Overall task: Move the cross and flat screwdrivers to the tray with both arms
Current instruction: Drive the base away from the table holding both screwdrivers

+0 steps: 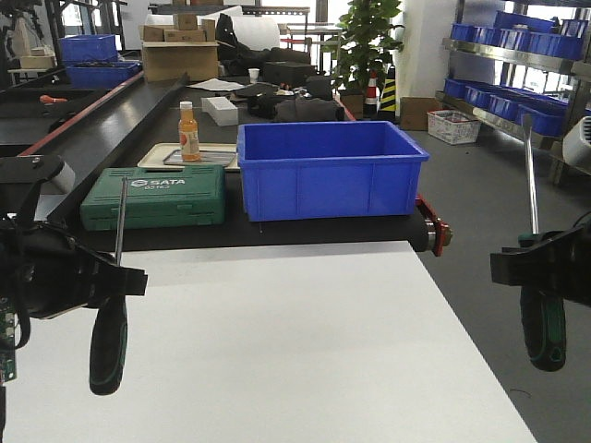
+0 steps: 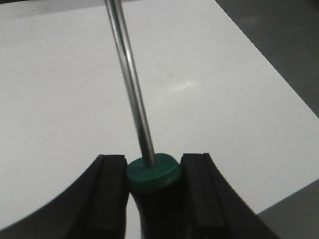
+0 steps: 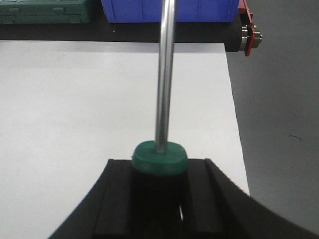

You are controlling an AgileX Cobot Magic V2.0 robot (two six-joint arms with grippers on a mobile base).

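Grey floor (image 1: 480,212), blue-binned shelving (image 1: 517,55), white table (image 1: 277,341).

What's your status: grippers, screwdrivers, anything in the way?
Left gripper shut on left screwdriver. Right gripper shut on right screwdriver. Both shafts up. Blue bin ahead, beyond table.

White table (image 1: 277,351) before a black conveyor (image 1: 111,138) with green tool case (image 1: 152,197), blue bin (image 1: 328,171), beige tray (image 1: 152,159).

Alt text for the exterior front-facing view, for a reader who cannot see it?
The left gripper holds one screwdriver and the right gripper another screwdriver, both shaft-up, at either side of a white table. Beyond it stand a blue bin, a green tool case and an orange bottle.
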